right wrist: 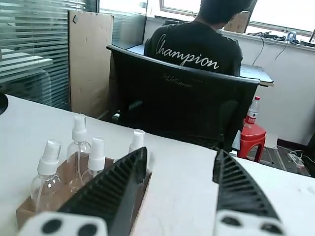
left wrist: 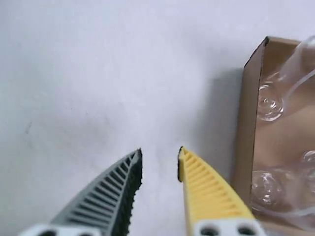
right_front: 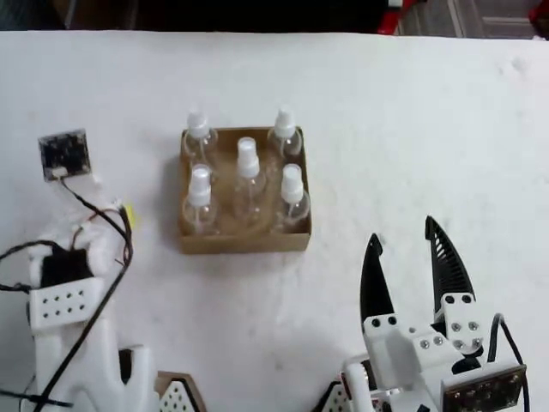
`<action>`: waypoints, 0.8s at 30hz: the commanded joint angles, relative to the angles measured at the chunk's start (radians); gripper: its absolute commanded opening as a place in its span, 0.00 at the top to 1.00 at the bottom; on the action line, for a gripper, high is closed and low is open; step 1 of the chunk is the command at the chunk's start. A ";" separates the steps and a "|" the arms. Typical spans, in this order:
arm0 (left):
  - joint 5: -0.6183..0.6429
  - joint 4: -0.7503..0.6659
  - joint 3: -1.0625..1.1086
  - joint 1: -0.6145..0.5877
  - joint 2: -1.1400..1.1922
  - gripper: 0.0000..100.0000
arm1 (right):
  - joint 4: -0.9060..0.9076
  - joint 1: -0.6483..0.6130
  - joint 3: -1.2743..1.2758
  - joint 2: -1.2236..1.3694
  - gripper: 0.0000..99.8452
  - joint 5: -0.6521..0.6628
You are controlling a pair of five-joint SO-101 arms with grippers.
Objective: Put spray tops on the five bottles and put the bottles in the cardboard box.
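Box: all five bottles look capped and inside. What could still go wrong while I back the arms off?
1. The left gripper hangs open close beside the box; a sideways swing could shove it.
2. The bottles stand well above the low walls, so a bump might topple one.
3. The right gripper is open and points toward the box; moving forward could strike it.

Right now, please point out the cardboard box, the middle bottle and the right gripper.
cardboard box (right_front: pixel 244 241), high view, near wall.
middle bottle (right_front: pixel 248 158), high view, white spray top.
right gripper (right_front: pixel 401 230), high view, midway between jaws.
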 commanded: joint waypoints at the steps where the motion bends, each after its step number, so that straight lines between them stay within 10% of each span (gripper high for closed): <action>1: -0.011 0.153 -0.206 0.010 -0.012 0.88 | 0.004 0.008 -0.026 -0.007 0.81 -0.009; 15: -0.117 0.551 -0.577 0.015 -0.140 0.90 | 0.004 0.008 -0.002 -0.007 0.81 -0.009; 24: -0.316 0.430 -0.265 0.015 -0.714 0.97 | -0.002 0.008 0.147 -0.007 0.81 -0.011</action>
